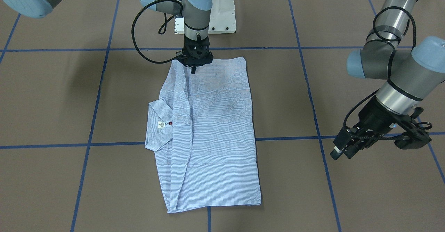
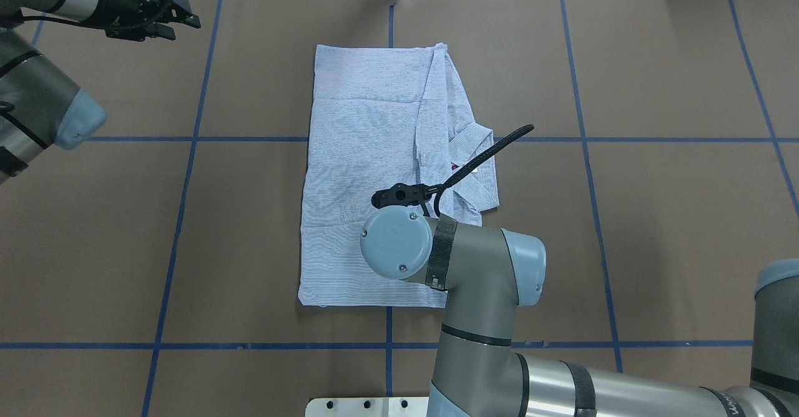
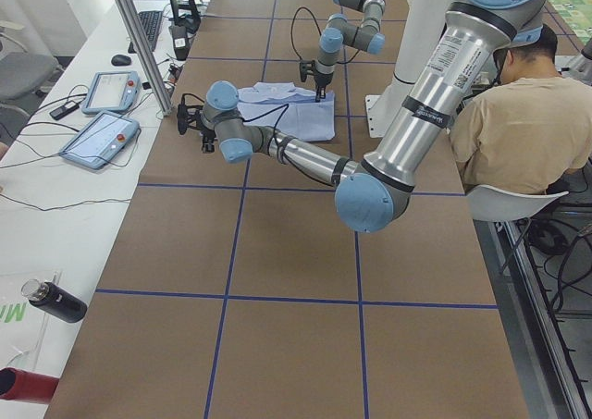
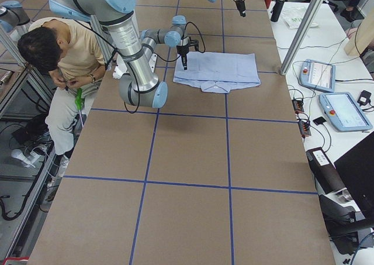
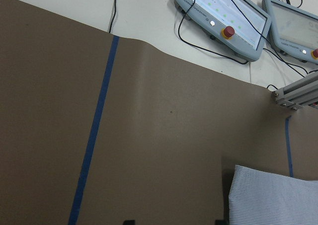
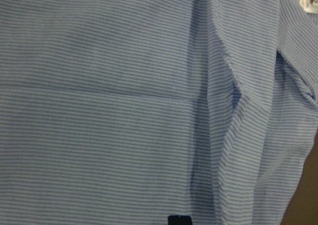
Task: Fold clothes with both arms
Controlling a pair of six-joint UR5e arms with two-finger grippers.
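Shirt [image 1: 215,131] lies flat at middle of table [image 1: 52,96], hem already folded up toward the neck, collar showing. Right gripper [image 1: 193,68] looks closed, tip at robot-side edge. Left gripper [image 2: 187,19] open, empty, well apart. Side folds probably left.

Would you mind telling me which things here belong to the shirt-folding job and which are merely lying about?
Part of the job: striped shirt, partly folded on the table; right end effector, at the shirt's robot-side edge; left end effector, held clear of it.

Just lying about: teach pendants, black bottle, keyboard, white pedestal base.
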